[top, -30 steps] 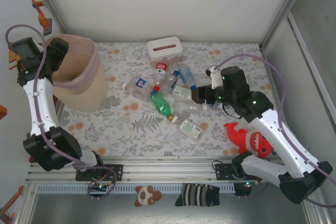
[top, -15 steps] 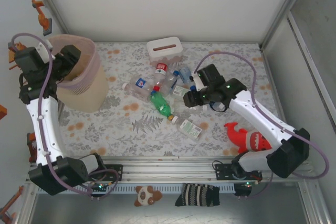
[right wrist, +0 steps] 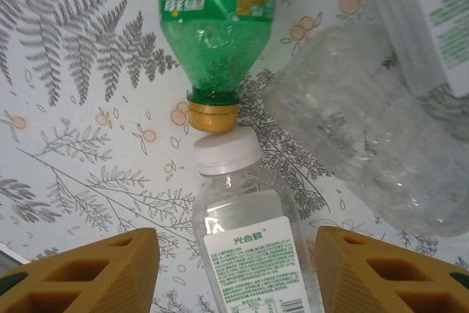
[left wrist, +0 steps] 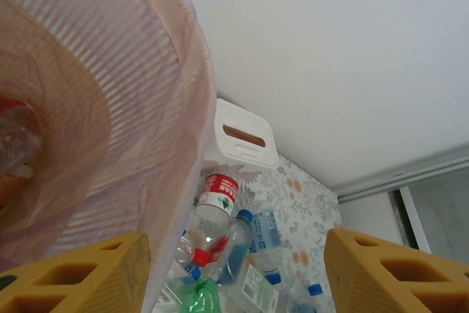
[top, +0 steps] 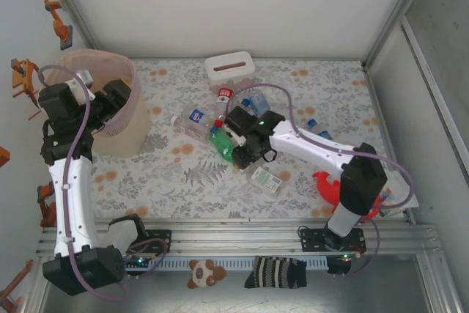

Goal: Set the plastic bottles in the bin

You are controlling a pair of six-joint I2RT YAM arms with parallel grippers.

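Bin: upright at 10 o'clock on the surface, far-left corner. Translucent pink, ribbed wall, mouth open.
Bin contents: one clear plastic item w/ red patch low inside, at 9 o'clock edge of left wrist view. Looks like a bottle but is cut by the frame. Total count cannot be told.
Left gripper: above bin, at the 3 o'clock side of its rim. Fingers apart, nothing between them.
Right gripper: low over the bottle pile, mid-surface. Fingers apart, one each side of white-cap bottle, gap visible both sides, no contact seen.
White-cap bottle: clear, white label, lying flat, cap toward 12 o'clock in right wrist view.
Green bottle: lying flat, orange cap touching the white cap end to end.
Crushed clear bottle: at 2 o'clock of white-cap bottle, just beside it.
Red-label bottle: in pile, at 6 o'clock of tissue box.
Other bottles: two blue-cap items at 3 o'clock of pile. All are on the surface, outside the bin.
Tissue box: 12 o'clock, far edge; slot on top, contents not visible.
Shark toy: 4 o'clock, partly under right arm.
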